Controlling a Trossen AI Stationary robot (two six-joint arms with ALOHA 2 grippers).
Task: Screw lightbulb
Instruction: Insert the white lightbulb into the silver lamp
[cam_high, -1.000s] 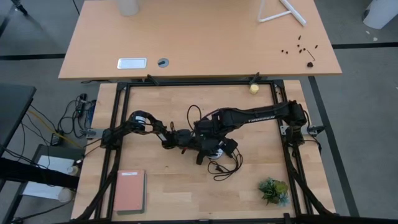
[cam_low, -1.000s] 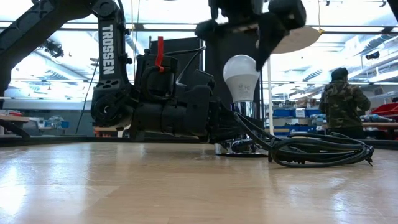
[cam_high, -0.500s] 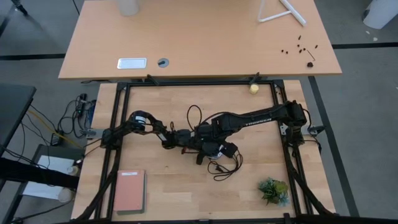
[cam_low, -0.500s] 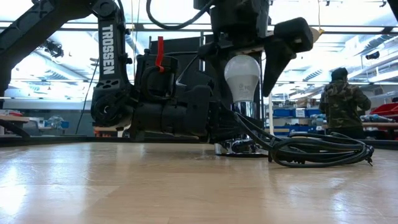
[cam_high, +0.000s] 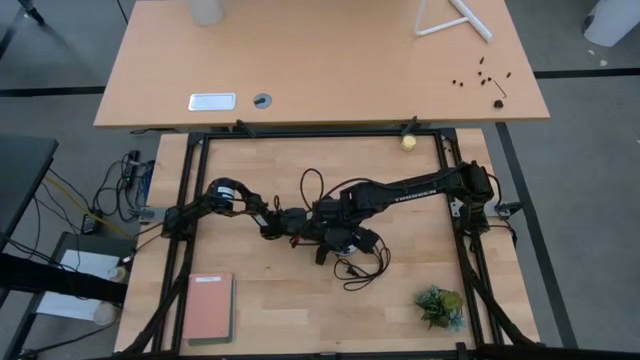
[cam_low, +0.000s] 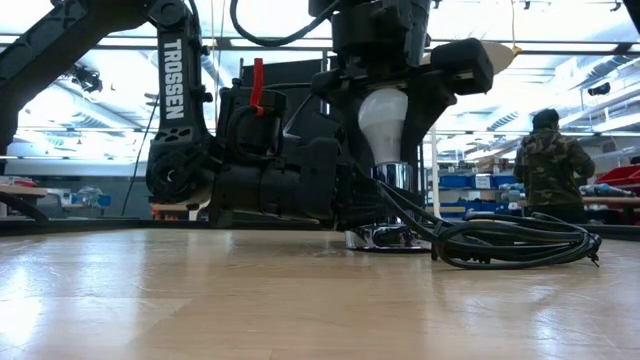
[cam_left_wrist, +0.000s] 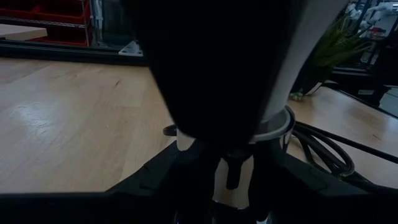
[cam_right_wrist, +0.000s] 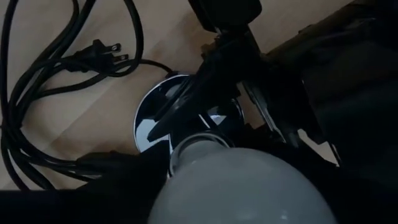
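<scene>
The white frosted lightbulb (cam_low: 386, 122) stands upright, base down, in a chrome socket (cam_low: 393, 178) on a round silver disc (cam_right_wrist: 152, 124) with a black cord (cam_low: 515, 245). My right gripper (cam_low: 388, 105) comes from above, closing on the bulb. In the high view it (cam_high: 345, 236) hides the bulb. My left gripper (cam_low: 355, 205) lies level just above the table and is shut on the socket. My left gripper pinches the socket's stem (cam_left_wrist: 227, 182) below its collar (cam_left_wrist: 277, 127) between its two fingers, level and low over the table. The socket stands upright on its disc. My right gripper is closing on the bulb's round upper part (cam_low: 385, 105) with its two fingers (cam_low: 428, 110), pointing steeply down. The bulb stays upright in the socket.
The coiled cord with its plug (cam_high: 358, 268) lies on the table in front of the socket. A pink notebook (cam_high: 208, 307) lies at the near left, a small plant (cam_high: 440, 307) at the near right, a yellowish ball (cam_high: 408, 143) at the far edge. A person (cam_low: 550, 165) stands in the room behind.
My right gripper has come down over the lightbulb, its fingers passing either side of it, and is now closing on the bulb's sides. The bulb and socket have stayed in place.
</scene>
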